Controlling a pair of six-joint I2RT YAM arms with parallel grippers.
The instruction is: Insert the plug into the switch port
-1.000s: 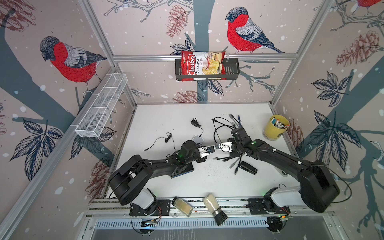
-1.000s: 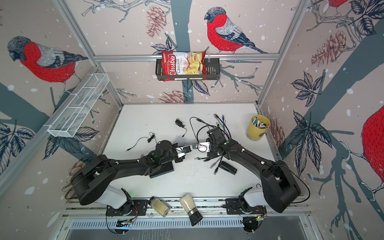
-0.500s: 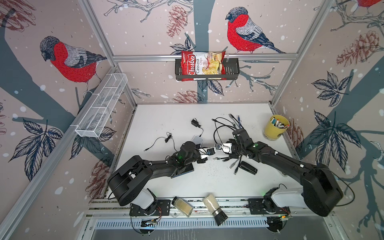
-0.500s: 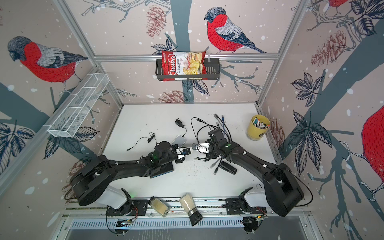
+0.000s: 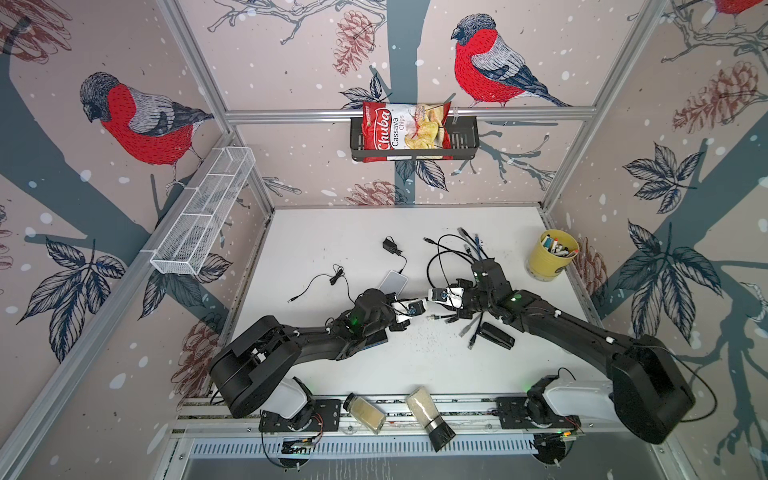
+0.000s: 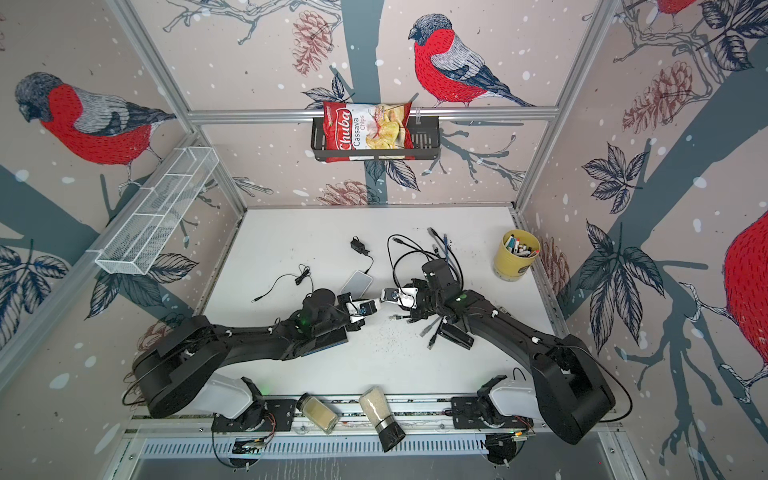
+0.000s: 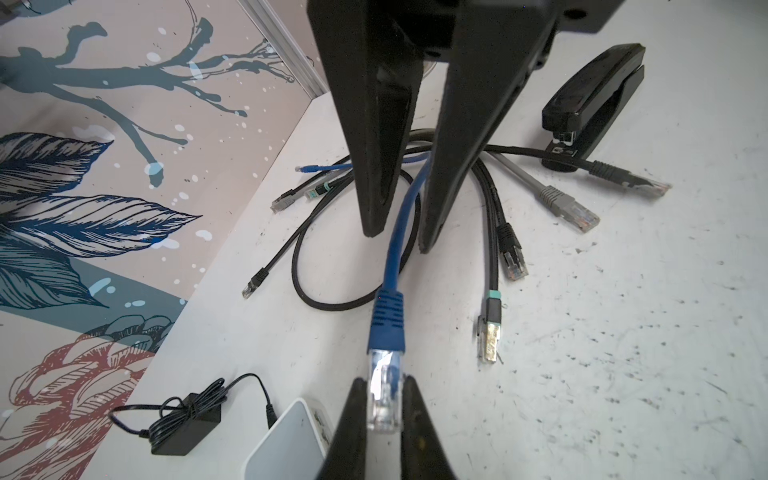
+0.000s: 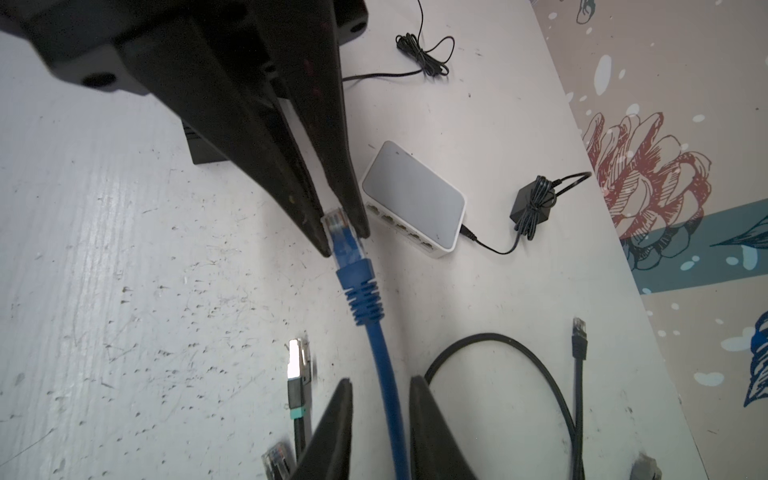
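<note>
A clear plug with a blue boot, on a blue cable, sits pinched between the fingers of my left gripper, well above the table. My left gripper is shut on it. The white switch lies right beside that gripper, its row of ports facing the plug. My right gripper is open; the blue cable runs through the gap between its fingers without touching them. In both top views the two grippers meet tip to tip near the switch.
Several loose network cables fan out under the right arm, next to a black stapler. The switch's power adapter lies by the back wall. A yellow cup of pens stands at the right, and two jars lie on the front rail.
My right gripper, shut on the blue cable a second ago, has opened and let it go. The left gripper still holds the plug in the same place.
</note>
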